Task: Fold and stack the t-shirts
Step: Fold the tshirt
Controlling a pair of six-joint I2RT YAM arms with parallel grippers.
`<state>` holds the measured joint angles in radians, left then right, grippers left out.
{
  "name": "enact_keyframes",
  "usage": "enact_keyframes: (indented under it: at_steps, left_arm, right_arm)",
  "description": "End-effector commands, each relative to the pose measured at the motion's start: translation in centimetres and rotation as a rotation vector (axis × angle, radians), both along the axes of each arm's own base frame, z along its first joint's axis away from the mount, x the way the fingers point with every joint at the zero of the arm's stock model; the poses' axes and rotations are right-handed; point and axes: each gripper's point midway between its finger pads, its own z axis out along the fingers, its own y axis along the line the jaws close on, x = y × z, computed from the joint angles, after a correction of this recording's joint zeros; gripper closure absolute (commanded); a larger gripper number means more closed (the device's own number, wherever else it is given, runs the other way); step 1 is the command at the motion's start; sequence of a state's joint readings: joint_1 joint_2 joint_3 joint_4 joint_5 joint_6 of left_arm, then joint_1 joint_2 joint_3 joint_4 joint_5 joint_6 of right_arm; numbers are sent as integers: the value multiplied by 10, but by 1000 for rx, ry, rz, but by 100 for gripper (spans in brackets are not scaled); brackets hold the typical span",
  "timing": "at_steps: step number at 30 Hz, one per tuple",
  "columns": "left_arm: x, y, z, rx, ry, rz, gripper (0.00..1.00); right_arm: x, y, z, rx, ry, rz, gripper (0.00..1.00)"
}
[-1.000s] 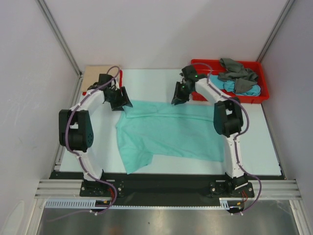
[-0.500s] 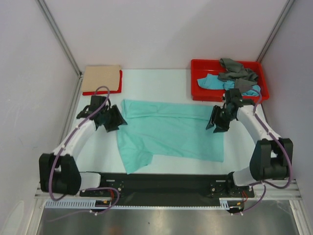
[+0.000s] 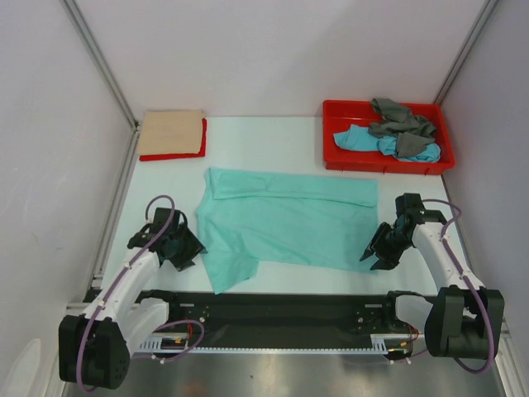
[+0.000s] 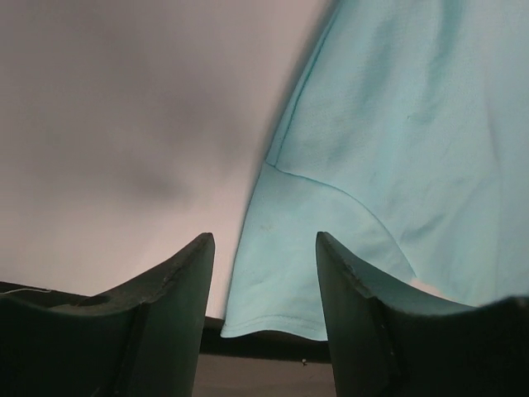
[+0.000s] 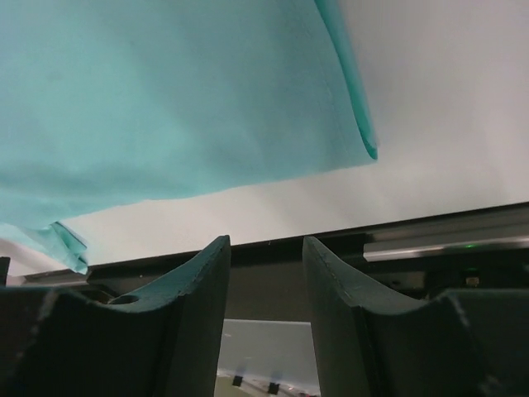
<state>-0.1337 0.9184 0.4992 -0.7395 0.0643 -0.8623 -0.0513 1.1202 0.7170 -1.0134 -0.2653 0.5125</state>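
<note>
Mint-green t-shirt lies flat, ready for folding; left gripper at its 8 o'clock, right gripper at 4 o'clock, both apart, empty.

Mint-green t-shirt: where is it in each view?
Top external: mint-green cloth t-shirt spread flat, centre of frame.
Left wrist: shirt fills the right side, hem at bottom centre.
Right wrist: shirt fills the upper left.
Shared landmark: black rail along the near edge.

The left gripper and right gripper have pulled back from the mint shirt's far edge to its near corners.
</note>
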Motion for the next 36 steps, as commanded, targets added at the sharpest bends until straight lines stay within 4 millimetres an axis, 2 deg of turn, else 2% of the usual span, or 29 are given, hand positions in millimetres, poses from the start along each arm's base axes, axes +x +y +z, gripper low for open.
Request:
enact_keyframes:
  at_steps: [1, 5, 7, 9, 13, 16, 18, 22, 29, 32, 36]
  left_arm:
    - [18, 12, 5, 66, -62, 44, 42]
    - [7, 13, -2, 88, 26, -11, 44]
    - [-3, 13, -7, 80, 31, 1, 47]
    - [-4, 12, -7, 59, -6, 38, 50]
    - [-10, -9, -24, -54, 30, 24, 57]
    - [-11, -13, -31, -37, 64, -17, 54]
    - [-12, -7, -34, -3, 74, -6, 51]
    - [4, 0, -25, 35, -2, 6, 52]
    - [18, 18, -17, 159, -9, -12, 52]
    - [25, 16, -18, 156, -21, -31, 53]
    - [33, 3, -26, 100, -24, -75, 54]
  right_arm:
    - [-6, 1, 2, 18, 27, -88, 54]
    - [-4, -4, 7, -9, 18, -108, 55]
    - [0, -6, 12, -15, 7, -115, 55]
    - [3, -6, 15, -8, -4, -123, 55]
    - [6, -4, 19, 3, -20, -132, 55]
    - [4, -6, 19, -11, -16, -131, 55]
    - [2, -7, 17, -16, -13, -132, 55]
    - [1, -8, 16, -22, -13, -133, 55]
    - [-2, -12, 16, -44, -10, -131, 55]
    - [0, -11, 17, -40, -10, -130, 55]
    - [0, -10, 16, -36, -2, -130, 55]
